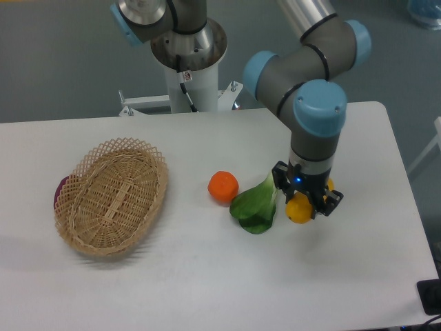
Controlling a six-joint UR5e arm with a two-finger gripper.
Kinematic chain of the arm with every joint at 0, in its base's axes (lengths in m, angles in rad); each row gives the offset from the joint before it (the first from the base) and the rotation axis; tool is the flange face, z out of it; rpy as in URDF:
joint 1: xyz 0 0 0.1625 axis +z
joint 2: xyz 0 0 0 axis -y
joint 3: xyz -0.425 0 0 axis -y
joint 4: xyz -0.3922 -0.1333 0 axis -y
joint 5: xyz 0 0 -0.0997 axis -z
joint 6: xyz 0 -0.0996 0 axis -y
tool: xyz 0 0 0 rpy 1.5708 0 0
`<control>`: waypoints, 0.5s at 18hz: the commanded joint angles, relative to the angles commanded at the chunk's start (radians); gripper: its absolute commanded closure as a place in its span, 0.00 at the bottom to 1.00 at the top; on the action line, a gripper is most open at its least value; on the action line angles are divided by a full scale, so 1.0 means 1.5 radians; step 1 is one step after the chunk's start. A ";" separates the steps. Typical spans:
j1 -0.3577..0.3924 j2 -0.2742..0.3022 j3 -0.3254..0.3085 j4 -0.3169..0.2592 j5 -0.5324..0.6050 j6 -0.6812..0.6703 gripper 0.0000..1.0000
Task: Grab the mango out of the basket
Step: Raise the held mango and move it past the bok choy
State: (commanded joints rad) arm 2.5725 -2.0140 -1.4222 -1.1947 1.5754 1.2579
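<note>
Wicker fills the left foreground: the basket (114,198), a shallow oval of light tan weave with an open lattice rim, rests tilted on the white table (207,289), with a dark purple thing (60,189) showing just behind its left edge. To its right, well apart, sits a round orange fruit (223,187), and just beside that lies a green leafy vegetable (255,205). Right of the leaves is the mango (298,209), outside the basket and held well above the table. The gripper (306,200) stands upright over it, its dark fingers set either side of the yellow fruit and clamped against it, parted only by the mango's width.
</note>
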 joint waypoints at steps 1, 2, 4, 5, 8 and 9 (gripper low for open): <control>0.000 -0.003 0.006 -0.005 0.000 0.000 0.64; 0.000 -0.005 0.007 -0.004 0.000 0.000 0.64; 0.000 -0.006 0.006 -0.004 0.005 0.000 0.64; 0.000 -0.007 0.006 -0.004 0.005 0.000 0.64; -0.001 -0.007 0.002 0.000 0.005 -0.001 0.64; -0.001 -0.006 0.000 0.001 0.006 -0.001 0.65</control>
State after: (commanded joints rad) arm 2.5710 -2.0233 -1.4220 -1.1935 1.5846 1.2563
